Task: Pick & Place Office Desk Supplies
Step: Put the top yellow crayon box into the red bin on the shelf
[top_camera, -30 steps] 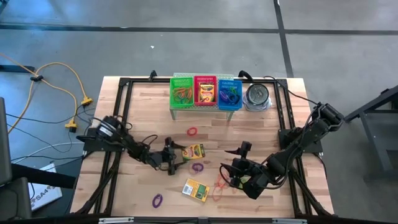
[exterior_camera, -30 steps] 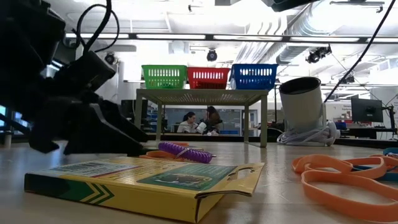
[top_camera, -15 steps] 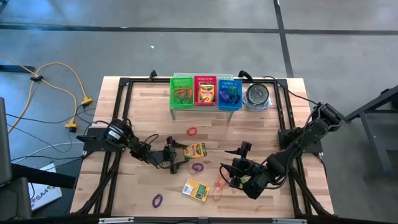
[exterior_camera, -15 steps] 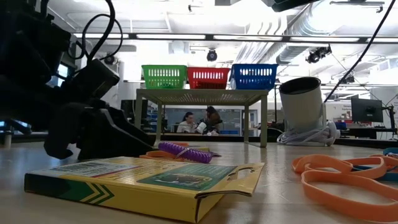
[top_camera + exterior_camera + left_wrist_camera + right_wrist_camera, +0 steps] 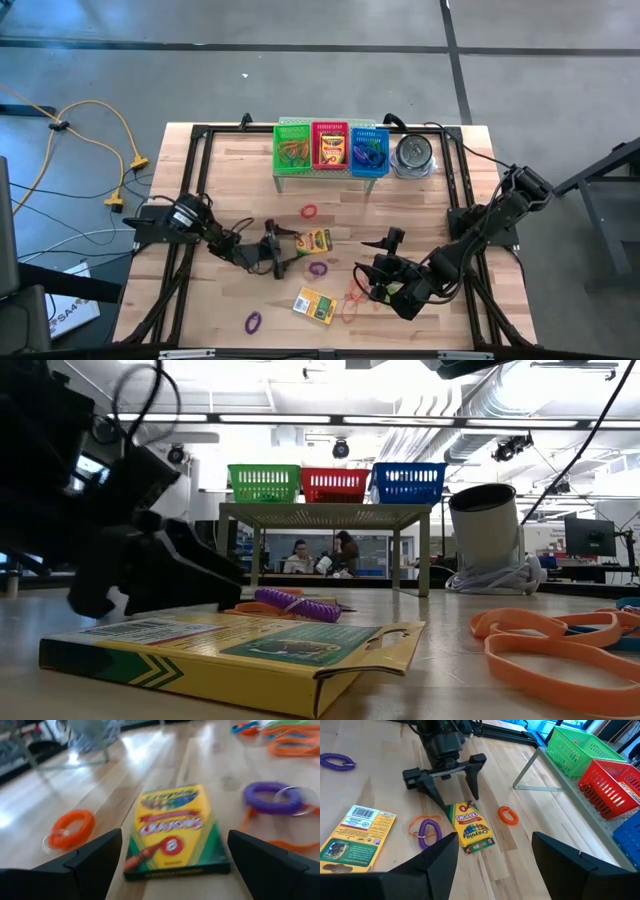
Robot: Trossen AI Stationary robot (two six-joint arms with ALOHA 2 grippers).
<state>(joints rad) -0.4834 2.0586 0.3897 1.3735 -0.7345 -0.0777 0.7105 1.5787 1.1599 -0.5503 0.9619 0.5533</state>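
A yellow-and-green crayon box [image 5: 312,243] lies flat on the table's middle, face up. My left gripper [image 5: 276,250] is low over the table at the box's left end, open. Its fingers stand on either side of that end [image 5: 172,865] without touching it. A second crayon box [image 5: 315,305] lies back-side up nearer the front edge. A purple band [image 5: 318,268] and orange bands [image 5: 352,300] lie between the boxes. My right gripper [image 5: 378,258] hangs open above the table to the right of the boxes, holding nothing.
Green [image 5: 293,148], red [image 5: 330,148] and blue [image 5: 368,150] baskets stand on a small shelf at the far edge, beside a round metal tin [image 5: 413,155]. Loose bands lie about: red [image 5: 309,211], purple [image 5: 253,322], an orange coil [image 5: 506,815].
My left gripper has stayed at the crayon box's left end and tipped, so its fingers lie more level over the table. It stays open. That box has shifted slightly to the right; the other box and the bands have not moved.
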